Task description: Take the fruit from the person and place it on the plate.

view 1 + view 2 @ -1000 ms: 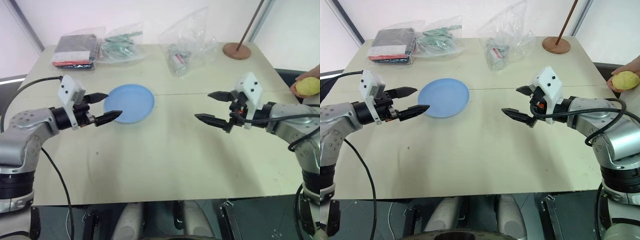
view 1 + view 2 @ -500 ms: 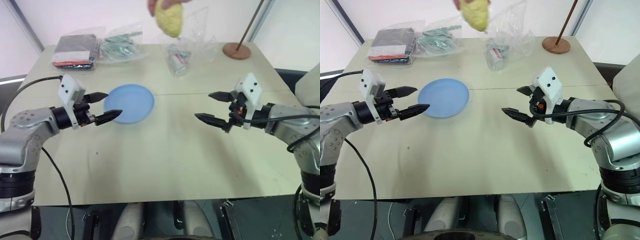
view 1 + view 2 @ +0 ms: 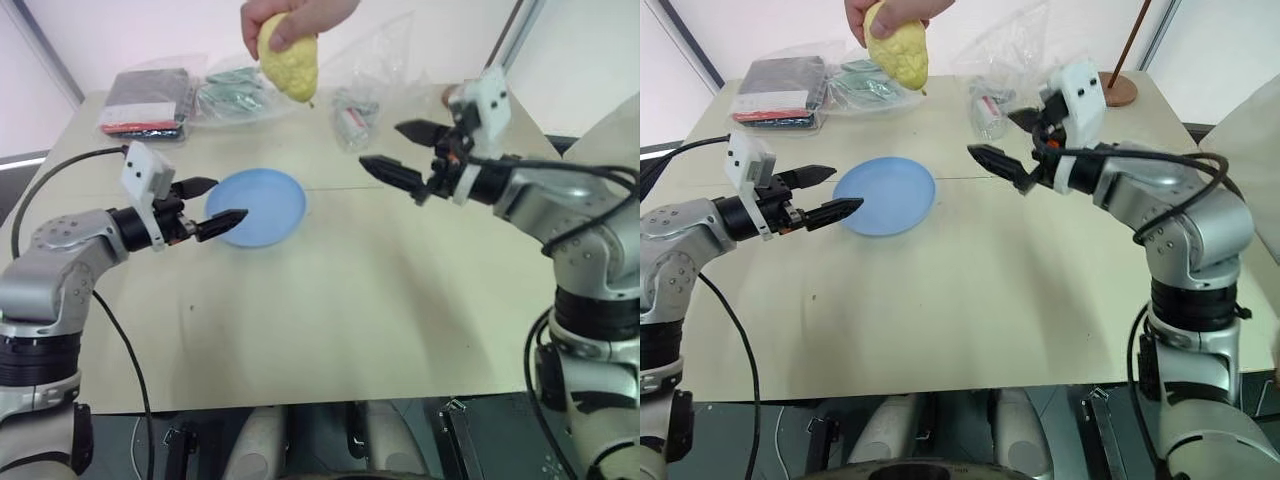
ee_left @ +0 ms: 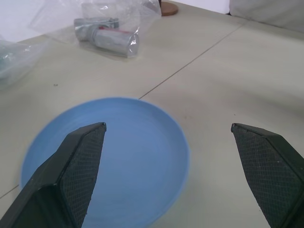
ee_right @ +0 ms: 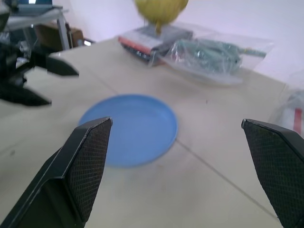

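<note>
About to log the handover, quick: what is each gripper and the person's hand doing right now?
Left gripper: open, empty, beside the plate.
Right gripper: open, empty.
Person's hand: holding the fruit above the table.

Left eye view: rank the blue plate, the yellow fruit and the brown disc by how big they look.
1. plate, largest.
2. fruit, though it is held up nearer the camera, so it may look bigger than it is.
3. brown disc, mostly hidden behind the right gripper.

You have a pale table point(image 3: 350, 300) carrying the blue plate point(image 3: 258, 206) left of centre, three clear bags along its far edge — dark packet point(image 3: 150, 100), green items point(image 3: 240, 88), small cylinders point(image 3: 355, 118) — and a brown disc point(image 3: 1120, 90) at the far right corner.
</note>
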`<state>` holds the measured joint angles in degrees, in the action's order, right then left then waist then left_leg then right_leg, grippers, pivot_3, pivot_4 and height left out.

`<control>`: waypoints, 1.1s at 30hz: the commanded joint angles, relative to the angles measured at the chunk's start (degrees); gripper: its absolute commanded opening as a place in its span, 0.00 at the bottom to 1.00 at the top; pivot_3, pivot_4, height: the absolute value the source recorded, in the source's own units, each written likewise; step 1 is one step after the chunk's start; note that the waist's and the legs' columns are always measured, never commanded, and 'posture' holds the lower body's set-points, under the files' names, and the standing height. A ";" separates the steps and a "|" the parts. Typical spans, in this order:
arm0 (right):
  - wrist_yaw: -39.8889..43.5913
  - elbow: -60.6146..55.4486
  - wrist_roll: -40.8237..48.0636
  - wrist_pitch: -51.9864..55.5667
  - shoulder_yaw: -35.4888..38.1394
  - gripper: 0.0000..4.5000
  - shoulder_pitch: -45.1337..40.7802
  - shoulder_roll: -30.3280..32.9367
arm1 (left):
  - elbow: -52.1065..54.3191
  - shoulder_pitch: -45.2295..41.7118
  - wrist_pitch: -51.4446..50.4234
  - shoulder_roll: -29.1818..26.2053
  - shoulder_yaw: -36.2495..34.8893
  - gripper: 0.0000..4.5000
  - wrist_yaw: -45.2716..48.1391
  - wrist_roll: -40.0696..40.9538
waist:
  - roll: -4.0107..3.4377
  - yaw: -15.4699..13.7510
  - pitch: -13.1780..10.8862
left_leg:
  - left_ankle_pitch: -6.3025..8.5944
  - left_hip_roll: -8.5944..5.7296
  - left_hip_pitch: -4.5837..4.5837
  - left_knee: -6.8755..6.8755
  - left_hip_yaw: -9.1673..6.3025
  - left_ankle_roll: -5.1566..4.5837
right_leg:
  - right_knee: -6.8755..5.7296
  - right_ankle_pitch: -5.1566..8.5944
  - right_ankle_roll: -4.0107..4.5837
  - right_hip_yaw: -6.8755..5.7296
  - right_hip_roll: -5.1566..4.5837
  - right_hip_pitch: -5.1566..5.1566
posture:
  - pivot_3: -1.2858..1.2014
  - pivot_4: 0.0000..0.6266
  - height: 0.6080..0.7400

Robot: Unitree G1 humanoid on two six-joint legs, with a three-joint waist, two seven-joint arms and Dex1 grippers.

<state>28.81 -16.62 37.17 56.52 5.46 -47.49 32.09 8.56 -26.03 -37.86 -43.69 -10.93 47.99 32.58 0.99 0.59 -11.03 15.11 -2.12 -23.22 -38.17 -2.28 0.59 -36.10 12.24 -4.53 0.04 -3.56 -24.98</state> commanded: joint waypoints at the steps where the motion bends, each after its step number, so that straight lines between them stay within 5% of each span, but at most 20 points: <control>1: -3.02 3.59 -1.54 -0.89 -0.54 1.00 -5.50 -3.12 | 1.18 -1.15 1.26 0.14 -0.63 0.98 -0.57 -0.26 | 0.00 0.13 0.00 | 0.00 0.00 0.00 0.01 0.01 0.00 | -0.01 0.00 0.00 0.00 -0.01 -0.01 | 0.52 0.24 1.00; 33: -4.20 22.80 -13.24 -12.80 -7.13 1.00 -19.41 -19.75 | 4.14 1.06 0.34 0.01 -1.65 0.98 -2.60 0.66 | -0.03 0.41 -0.01 | 0.00 -0.01 -0.11 0.14 0.05 0.01 | -0.10 -0.01 0.01 0.06 0.00 -0.30 | 0.52 0.24 1.00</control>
<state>24.49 6.29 24.56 45.72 -2.10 -64.41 12.79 10.48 -24.89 -37.95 -43.29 -11.06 45.64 32.75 0.97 1.00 -11.04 15.11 -2.13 -23.32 -38.03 -2.22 0.60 -36.20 12.22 -4.52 0.10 -3.56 -25.28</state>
